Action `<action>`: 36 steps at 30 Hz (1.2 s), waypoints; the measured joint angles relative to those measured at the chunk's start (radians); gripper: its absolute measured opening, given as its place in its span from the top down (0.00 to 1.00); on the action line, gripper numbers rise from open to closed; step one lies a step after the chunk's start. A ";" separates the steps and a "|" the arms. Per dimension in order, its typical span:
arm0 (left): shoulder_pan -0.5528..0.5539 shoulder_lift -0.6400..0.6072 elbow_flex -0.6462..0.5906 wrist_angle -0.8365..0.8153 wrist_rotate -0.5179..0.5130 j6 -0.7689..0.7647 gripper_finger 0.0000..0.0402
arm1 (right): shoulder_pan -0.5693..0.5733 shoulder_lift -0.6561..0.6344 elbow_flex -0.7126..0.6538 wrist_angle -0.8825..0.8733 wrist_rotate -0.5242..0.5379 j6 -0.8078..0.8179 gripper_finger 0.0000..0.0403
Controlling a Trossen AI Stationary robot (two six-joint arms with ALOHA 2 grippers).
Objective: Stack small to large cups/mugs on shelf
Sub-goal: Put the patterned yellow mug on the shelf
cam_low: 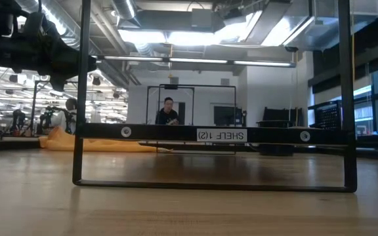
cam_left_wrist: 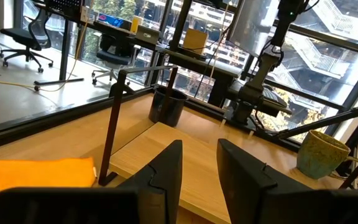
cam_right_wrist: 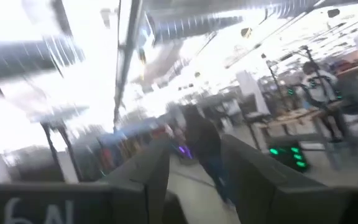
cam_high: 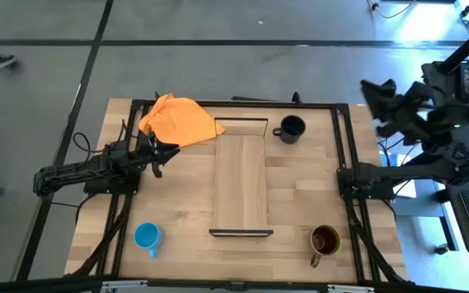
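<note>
The glossy black mug (cam_high: pixel 290 129) stands on the tabletop right of the shelf's far end. The small blue mug (cam_high: pixel 146 237) stands near the front left. The brown-olive mug (cam_high: pixel 325 241) stands near the front right. The shelf (cam_high: pixel 240 181), a long light-wood board with dark end rails, lies mid-table. My left gripper (cam_high: pixel 167 153) is open and empty, left of the shelf beside the orange cloth (cam_high: pixel 177 120). Its wrist view (cam_left_wrist: pixel 199 174) looks over the shelf board (cam_left_wrist: pixel 185 149) to the black mug (cam_left_wrist: pixel 168 106) and the olive mug (cam_left_wrist: pixel 321 155). My right gripper (cam_high: pixel 379 98) is open and empty, raised high beyond the table's right edge.
The orange cloth lies crumpled at the far left, by the shelf's far corner. The shelf's dark rail (cam_low: pixel 215 134) fills the low view, with a person (cam_low: pixel 168 111) far off in the room behind. Dark frame bars (cam_high: pixel 344 163) run along the table's sides.
</note>
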 joint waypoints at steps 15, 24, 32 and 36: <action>0.000 0.000 0.000 0.000 0.000 0.000 0.77 | 0.000 0.004 0.016 -0.242 -0.353 0.180 0.64; 0.000 0.000 0.000 0.000 0.000 0.000 0.77 | 0.050 0.244 0.092 -0.501 -0.508 0.017 0.64; 0.000 0.000 0.000 0.000 0.000 0.000 0.77 | 0.050 0.520 0.429 -1.184 -0.458 -0.237 0.64; 0.000 0.000 0.000 0.000 0.000 0.000 0.77 | 0.050 0.601 0.623 -1.440 -0.466 -0.225 0.64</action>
